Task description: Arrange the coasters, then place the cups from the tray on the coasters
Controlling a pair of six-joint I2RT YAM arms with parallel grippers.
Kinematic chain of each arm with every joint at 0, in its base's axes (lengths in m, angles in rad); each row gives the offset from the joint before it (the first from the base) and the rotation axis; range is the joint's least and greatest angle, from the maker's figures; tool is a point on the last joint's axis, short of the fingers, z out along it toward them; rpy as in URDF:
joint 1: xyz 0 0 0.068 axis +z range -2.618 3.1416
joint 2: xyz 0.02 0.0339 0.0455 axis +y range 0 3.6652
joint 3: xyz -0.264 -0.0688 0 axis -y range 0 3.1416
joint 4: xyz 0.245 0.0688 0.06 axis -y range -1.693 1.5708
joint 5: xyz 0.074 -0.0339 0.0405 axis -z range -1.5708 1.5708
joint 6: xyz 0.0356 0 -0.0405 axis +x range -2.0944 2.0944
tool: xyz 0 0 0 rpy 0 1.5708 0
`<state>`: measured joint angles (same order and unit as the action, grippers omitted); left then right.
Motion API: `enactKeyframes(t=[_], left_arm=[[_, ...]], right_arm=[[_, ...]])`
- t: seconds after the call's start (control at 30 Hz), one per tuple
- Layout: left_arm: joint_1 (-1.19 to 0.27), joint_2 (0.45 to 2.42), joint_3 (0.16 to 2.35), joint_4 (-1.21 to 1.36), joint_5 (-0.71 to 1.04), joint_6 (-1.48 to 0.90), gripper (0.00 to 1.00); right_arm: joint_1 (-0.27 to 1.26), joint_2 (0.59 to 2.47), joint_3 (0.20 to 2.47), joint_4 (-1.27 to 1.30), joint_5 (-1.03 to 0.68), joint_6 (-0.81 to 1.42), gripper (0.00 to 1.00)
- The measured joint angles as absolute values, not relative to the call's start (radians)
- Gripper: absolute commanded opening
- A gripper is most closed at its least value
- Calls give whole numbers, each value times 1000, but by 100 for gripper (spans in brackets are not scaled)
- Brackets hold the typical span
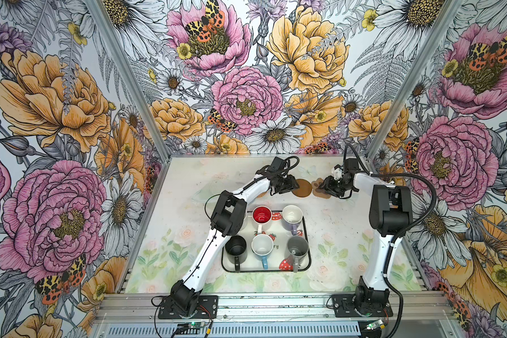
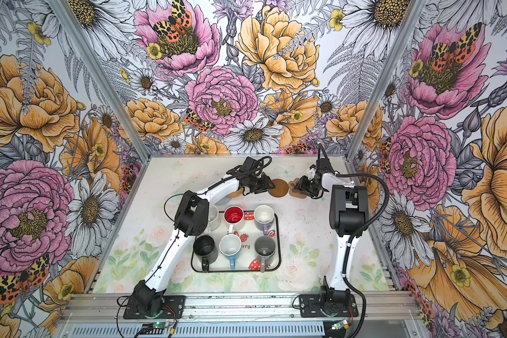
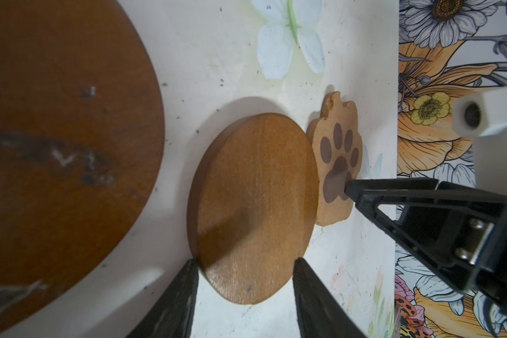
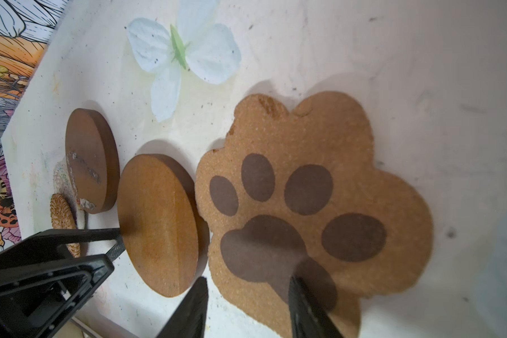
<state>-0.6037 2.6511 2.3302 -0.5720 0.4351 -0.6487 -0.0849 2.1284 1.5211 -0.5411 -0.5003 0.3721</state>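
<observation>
Left gripper (image 3: 245,262): fingers spread, straddling one edge of a brown disc coaster (image 3: 255,190) lying flat at the table's far centre. Paw-shaped coaster (image 4: 319,175): just right of the disc, edges touching. Right gripper (image 4: 248,279): fingers spread above the paw coaster's large pad print. Tray (image 1: 277,259): near centre, holding six cups (image 2: 230,245).

From my remote station I looked into a booth whose walls (image 1: 56,117) were papered with huge pink and orange blooms, daisies and spotted moths. The pale tabletop (image 1: 340,243) carried faint printed roses and leaves toward its near edge (dark flecks speckled it in the wrist views). A white butterfly print (image 4: 182,55) lay on it. Metal posts (image 1: 127,73) framed the corners, and a small board (image 1: 192,324) glowed green below the front rail (image 1: 275,303).
</observation>
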Motion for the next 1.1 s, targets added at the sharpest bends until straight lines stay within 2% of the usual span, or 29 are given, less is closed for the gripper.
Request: enactKeyframes(t=[0.33, 0.73, 1.1], left_arm=[[-605, 2653, 2331, -570, 439, -656, 54], [-609, 2625, 2281, -554, 438, -651, 55], [-613, 2597, 2261, -575, 434, -643, 55]], right_arm=[[-85, 2175, 1602, -585, -464, 344, 48], [-91, 2177, 1643, -675, -343, 274, 48], [-102, 2180, 1665, -720, -352, 267, 48]])
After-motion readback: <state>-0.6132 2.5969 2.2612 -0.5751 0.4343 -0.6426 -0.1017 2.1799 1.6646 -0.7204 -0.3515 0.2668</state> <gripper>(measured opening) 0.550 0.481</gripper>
